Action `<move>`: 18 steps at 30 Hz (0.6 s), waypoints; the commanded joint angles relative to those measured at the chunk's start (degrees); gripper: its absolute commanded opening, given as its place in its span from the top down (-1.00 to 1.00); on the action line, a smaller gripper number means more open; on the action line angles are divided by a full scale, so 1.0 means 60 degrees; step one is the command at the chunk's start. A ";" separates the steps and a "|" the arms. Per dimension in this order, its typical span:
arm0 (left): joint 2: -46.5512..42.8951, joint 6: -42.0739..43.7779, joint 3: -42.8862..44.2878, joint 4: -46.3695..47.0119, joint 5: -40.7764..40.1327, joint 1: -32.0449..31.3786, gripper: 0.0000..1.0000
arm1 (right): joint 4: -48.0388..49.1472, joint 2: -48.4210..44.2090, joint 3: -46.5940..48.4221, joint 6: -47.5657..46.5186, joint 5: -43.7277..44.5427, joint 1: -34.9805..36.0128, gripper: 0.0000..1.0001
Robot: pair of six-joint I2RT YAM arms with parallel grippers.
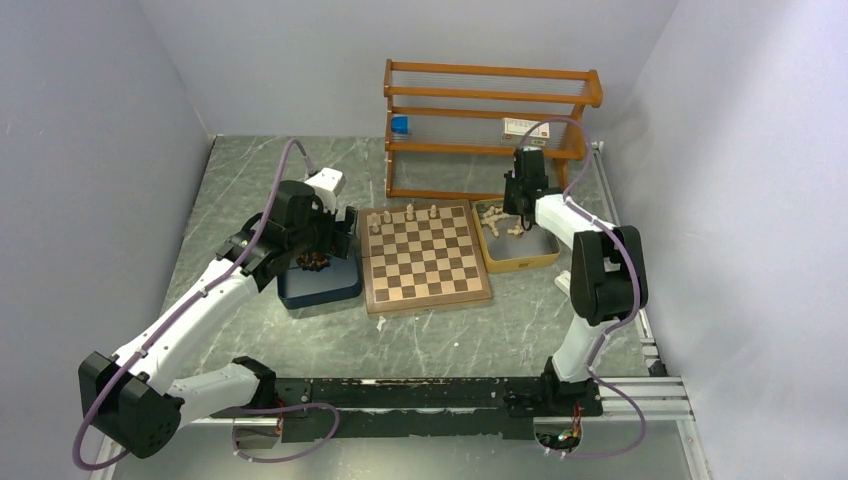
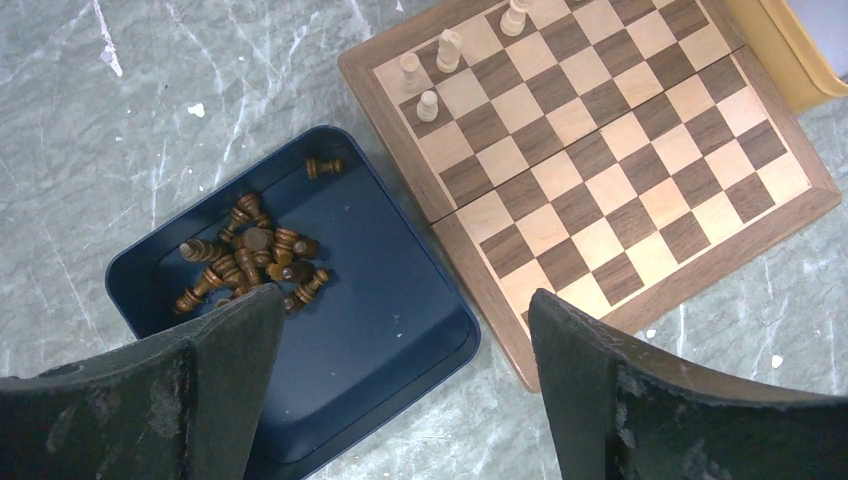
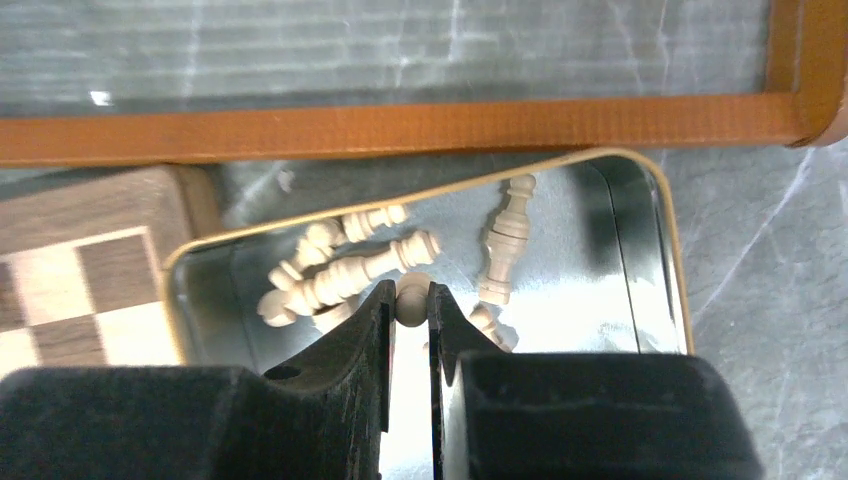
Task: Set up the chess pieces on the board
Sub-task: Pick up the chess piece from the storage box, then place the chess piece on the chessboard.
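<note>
Barely begun: a few cream pieces [image 2: 449,48] stand at the board's [image 1: 427,256] twelve-o'clock edge, the rest lie in the tan tray [image 1: 525,258] at three o'clock, the right gripper [image 3: 411,300] clenched on one cream piece [image 3: 412,292], and dark pieces [image 2: 250,262] sit at nine o'clock under the spread, empty left gripper [image 2: 402,305].

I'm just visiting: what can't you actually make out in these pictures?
- Right wrist view: the pale piece pinched by the right fingers shows only its round top; the fingers hide the rest.
- Left wrist view: a left finger covers part of the dark pieces in the blue tray, so no count.
- Top view: the pale pieces on the board are too small to name.
</note>
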 commanded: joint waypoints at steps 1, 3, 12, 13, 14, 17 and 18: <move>-0.0175 0.0095 -0.0004 0.0212 -0.0122 -0.0030 -0.90 | -0.0666 -0.0642 0.0692 0.0157 0.0093 0.0216 0.73; -0.0186 0.0095 -0.0006 0.0208 -0.0122 -0.0035 -0.90 | -0.0811 -0.0759 0.0852 0.0188 0.0029 0.0365 0.73; -0.0202 0.0095 -0.0004 0.0220 -0.0107 -0.0031 -0.90 | -0.0973 -0.0946 0.1195 0.0276 -0.0366 0.1474 0.73; -0.0213 0.0095 -0.0004 0.0220 -0.0105 -0.0027 -0.90 | -0.0993 -0.0910 0.1240 0.0277 -0.0425 0.1611 0.73; -0.0222 0.0088 -0.0004 0.0220 -0.0100 -0.0034 -0.90 | -0.0999 -0.0882 0.1284 0.0284 -0.0507 0.1768 0.73; -0.0259 0.0080 -0.0004 0.0220 -0.0120 -0.0031 -0.90 | -0.1019 -0.0712 0.1430 0.0348 -0.0587 0.2092 0.74; -0.0268 0.0082 -0.0011 0.0220 -0.0125 -0.0034 -0.90 | -0.1041 -0.0634 0.1485 0.0365 -0.0555 0.2192 0.74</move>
